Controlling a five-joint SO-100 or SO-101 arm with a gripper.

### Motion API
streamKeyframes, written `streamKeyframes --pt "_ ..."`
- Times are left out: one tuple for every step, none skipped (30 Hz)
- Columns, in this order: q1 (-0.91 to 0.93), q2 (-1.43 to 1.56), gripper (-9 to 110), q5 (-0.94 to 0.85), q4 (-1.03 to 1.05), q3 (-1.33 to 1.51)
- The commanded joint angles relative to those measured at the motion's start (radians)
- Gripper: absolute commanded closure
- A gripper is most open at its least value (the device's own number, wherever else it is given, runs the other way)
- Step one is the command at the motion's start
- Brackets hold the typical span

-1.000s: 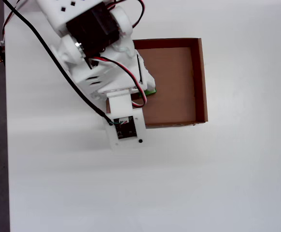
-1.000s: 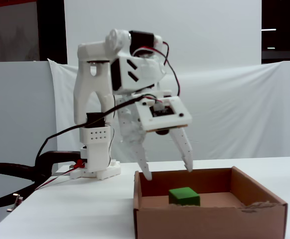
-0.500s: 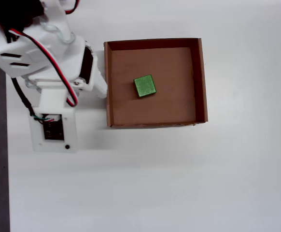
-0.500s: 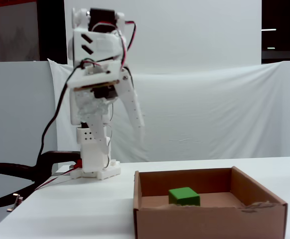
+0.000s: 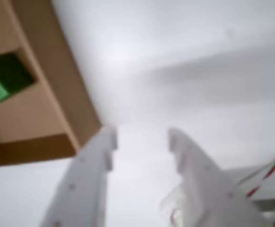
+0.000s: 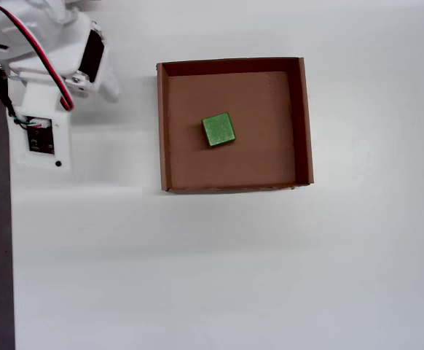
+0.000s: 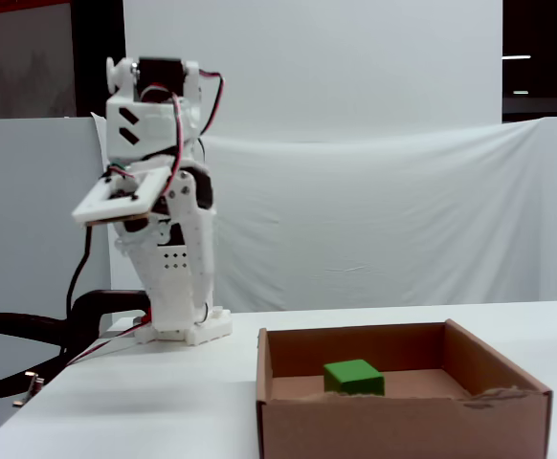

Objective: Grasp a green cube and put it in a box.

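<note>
Arm (image 7: 164,191) folded upright, claw (image 5: 142,137) parted, empty.

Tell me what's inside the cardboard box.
Only the green cube sits on the floor of the box, near the middle, clear of all four walls. The spot beneath the cube is covered; the rest of the floor is bare.

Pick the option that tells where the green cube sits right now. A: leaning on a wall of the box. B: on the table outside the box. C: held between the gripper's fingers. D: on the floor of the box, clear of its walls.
D: the overhead view shows the green cube on the floor of the box, clear of every wall; the gripper is empty.
</note>
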Motion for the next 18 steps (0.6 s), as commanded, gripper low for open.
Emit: streamKeyframes --pt "0.011 0.095 89 -0.009 -0.014 0.043" --pt "0.015 0.140 89 -0.009 -0.023 0.089" --pt "0.017 0.173 89 -0.009 -0.031 0.126" --pt "0.018 0.207 89 -0.009 -0.037 0.163" --pt "0.018 0.241 89 -0.009 -0.043 0.198" --pt "0.015 0.273 89 -0.011 -0.052 0.235" --pt "0.014 0.302 89 -0.011 -0.061 0.270" --pt "0.011 0.330 89 -0.011 -0.067 0.302" --pt "0.005 0.365 89 -0.011 -0.075 0.337" --pt "0.002 0.396 89 -0.011 -0.080 0.367" --pt "0.000 0.430 89 -0.011 -0.083 0.396" --pt "0.000 0.465 89 -0.011 -0.086 0.423" --pt "-0.002 0.499 89 -0.011 -0.087 0.453" --pt "-0.002 0.529 89 -0.011 -0.089 0.479" --pt "-0.002 0.555 89 -0.011 -0.089 0.503" --pt "-0.002 0.578 89 -0.011 -0.089 0.525" --pt "-0.002 0.598 89 -0.011 -0.089 0.543" --pt "-0.002 0.617 89 -0.011 -0.089 0.561"
